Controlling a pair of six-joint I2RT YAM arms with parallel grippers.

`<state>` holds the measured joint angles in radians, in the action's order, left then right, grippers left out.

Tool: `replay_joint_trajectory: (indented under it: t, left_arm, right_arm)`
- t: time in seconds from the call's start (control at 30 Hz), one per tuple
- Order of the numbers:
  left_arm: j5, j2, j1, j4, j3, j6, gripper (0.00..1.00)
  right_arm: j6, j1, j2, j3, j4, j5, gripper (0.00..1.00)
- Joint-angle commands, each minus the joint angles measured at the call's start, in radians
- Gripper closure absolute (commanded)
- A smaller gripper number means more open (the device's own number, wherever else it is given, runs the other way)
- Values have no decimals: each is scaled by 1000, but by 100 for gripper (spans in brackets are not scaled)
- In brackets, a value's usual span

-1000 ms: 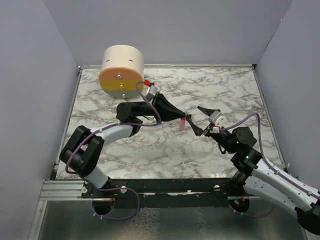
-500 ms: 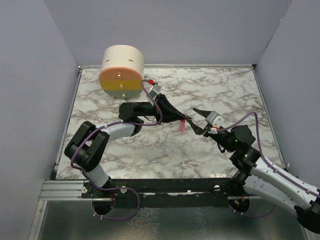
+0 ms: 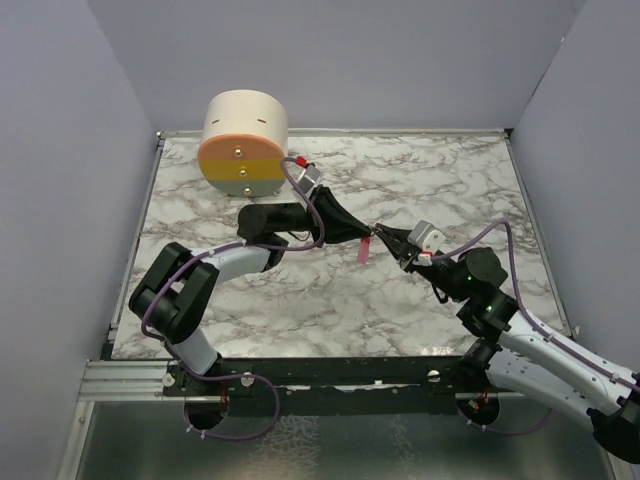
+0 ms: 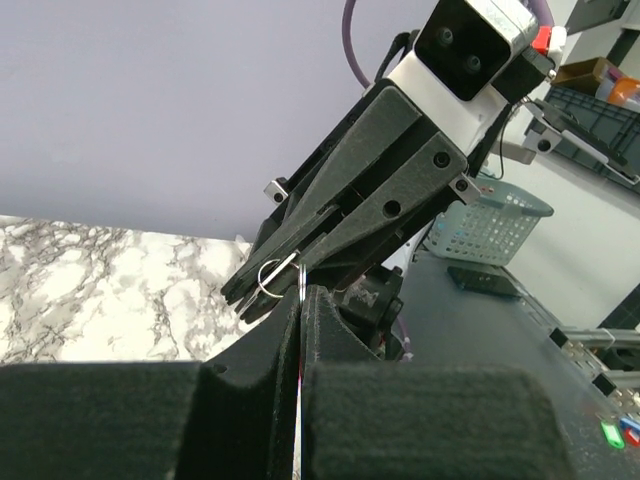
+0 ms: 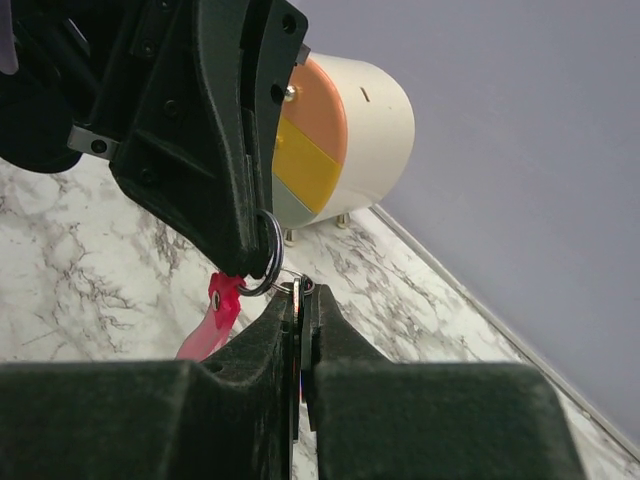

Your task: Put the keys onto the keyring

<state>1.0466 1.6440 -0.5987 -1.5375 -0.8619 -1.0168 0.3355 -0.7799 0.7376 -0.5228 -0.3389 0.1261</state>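
Observation:
My left gripper (image 3: 366,236) hangs over the middle of the marble table, shut on the dark metal keyring (image 5: 266,255). The pink tag (image 3: 365,250) dangles below that ring, seen also in the right wrist view as a pink tag (image 5: 208,322) with a hole in its head. My right gripper (image 3: 384,238) meets it tip to tip from the right. Its jaws (image 5: 303,292) are shut on a thin flat metal key, edge-on between the pads. A small wire loop (image 4: 268,275) at that key's top touches the keyring. The left gripper (image 4: 302,292) shows only a thin sliver between its pads.
A cream cylinder (image 3: 243,143) with an orange and yellow face stands at the table's back left corner. Grey walls close in the table on three sides. A metal rail (image 3: 300,375) runs along the near edge by the arm bases.
The right gripper's jaws have gone from wide open to shut, and it has slid left up to the left gripper's tip. The left arm shifted only slightly.

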Motion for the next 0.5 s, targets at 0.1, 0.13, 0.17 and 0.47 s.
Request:
replay_joint_trajectory:
  t: [0.1,0.13,0.17,0.47]
  left_arm:
    - [-143,-6,0,-215,-20,-34,100]
    - [-158,-5,0,-221,-21,-35,100]
    - [-171,-5,0,-221,-21,-35,100]
    - [-275,-1,3,-222,-10,-28,100]
  right_arm:
    - [-6,-5,34,-1,-49,36,99]
    - [-9,-5,38,4,-52,37,99]
    - [-12,-5,42,7,-54,38,99]
    - [-22,-5,64,24,-86,37,99]
